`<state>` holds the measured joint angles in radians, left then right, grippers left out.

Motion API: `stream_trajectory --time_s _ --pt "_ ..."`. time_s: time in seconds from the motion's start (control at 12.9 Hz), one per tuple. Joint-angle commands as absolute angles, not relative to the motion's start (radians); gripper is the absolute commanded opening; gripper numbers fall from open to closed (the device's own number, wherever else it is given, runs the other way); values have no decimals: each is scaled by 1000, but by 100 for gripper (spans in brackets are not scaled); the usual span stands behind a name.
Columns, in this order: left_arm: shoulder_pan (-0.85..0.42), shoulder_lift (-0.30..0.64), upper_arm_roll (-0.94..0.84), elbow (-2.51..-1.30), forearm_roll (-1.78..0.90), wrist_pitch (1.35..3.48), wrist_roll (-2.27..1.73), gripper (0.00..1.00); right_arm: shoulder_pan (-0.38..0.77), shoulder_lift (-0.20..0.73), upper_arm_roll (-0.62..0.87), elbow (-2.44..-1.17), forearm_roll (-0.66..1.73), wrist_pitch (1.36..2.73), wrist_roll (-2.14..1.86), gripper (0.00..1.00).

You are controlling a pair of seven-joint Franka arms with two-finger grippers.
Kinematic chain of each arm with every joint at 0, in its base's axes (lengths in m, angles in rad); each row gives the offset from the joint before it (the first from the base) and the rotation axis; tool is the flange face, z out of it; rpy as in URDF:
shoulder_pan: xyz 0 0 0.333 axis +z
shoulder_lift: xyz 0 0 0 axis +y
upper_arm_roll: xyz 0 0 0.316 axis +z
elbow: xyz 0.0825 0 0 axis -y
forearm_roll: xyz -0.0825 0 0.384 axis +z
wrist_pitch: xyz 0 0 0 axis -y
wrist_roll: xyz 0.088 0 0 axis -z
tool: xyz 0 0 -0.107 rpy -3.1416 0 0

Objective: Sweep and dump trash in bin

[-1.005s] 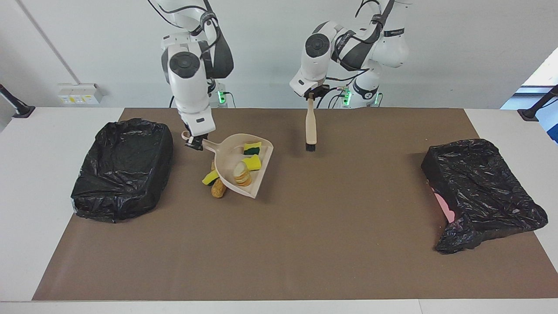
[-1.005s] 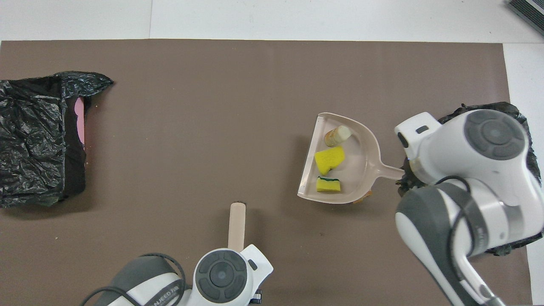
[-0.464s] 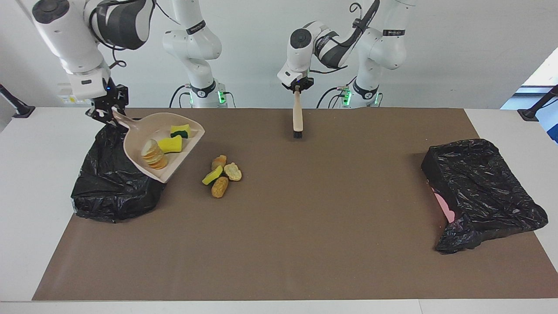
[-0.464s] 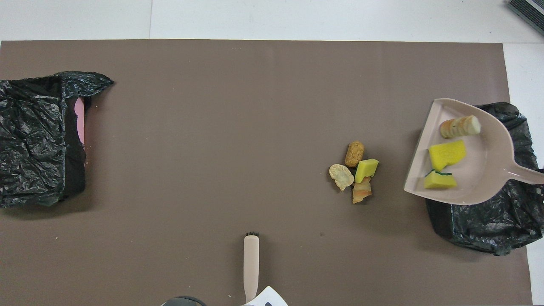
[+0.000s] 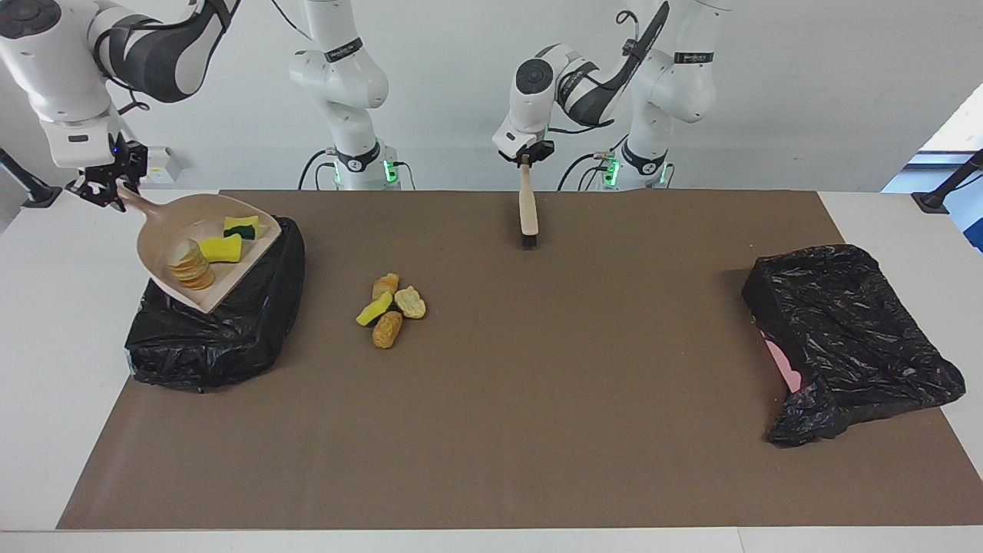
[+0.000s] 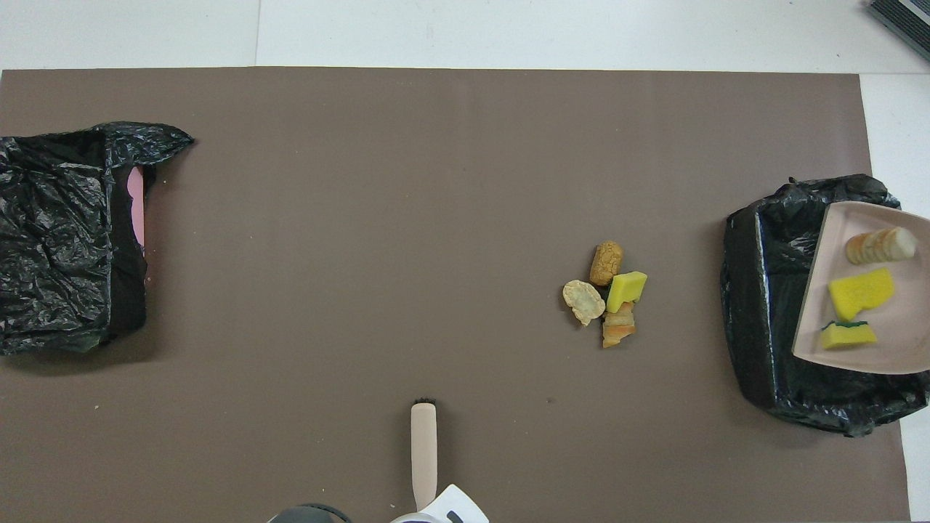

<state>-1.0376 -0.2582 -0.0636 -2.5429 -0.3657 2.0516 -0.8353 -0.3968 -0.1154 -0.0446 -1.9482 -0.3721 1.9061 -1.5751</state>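
My right gripper [image 5: 108,192] is shut on the handle of the beige dustpan [image 5: 170,228], which hangs tilted over the black-lined bin [image 5: 223,338] at the right arm's end of the table. Three pieces of trash [image 5: 219,247] lie in the pan [image 6: 897,343]: a sliced tan chunk and two yellow sponges. Several more trash pieces [image 5: 389,307] sit in a small pile [image 6: 607,293] on the brown mat. My left gripper [image 5: 525,160] is shut on the top of the beige brush [image 5: 527,209], which hangs bristles down just above the mat.
A second black-lined bin [image 5: 848,330] with a pink edge showing stands at the left arm's end of the table [image 6: 65,232]. The brown mat [image 5: 537,399] covers most of the white table.
My right arm lifted the loaded dustpan higher from above the pile and carried it over the bin at its end. The left arm drew the brush down and back toward the robots.
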Motion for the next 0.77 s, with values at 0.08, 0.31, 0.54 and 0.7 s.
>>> stream_trajectory --time_s 0.08,0.31,0.54,0.7 --pt "-1035 -250 -55 -2559 -379 2091 -824 4 -396 -114 -29 -1991 -534 2032 -1678 0" --pt "-1029 -241 -54 -2548 -379 2086 -830 31 -394 -92 -25 -1994 -586 2051 -1696 0" --pt "-1000 -209 -49 -2501 -377 2080 -830 76 -367 -92 -15 -2002 -649 2069 -1837 0" --pt "-910 -183 -49 -2416 -318 2072 -821 100 -362 -92 -15 -2011 -652 2114 -1893 0"
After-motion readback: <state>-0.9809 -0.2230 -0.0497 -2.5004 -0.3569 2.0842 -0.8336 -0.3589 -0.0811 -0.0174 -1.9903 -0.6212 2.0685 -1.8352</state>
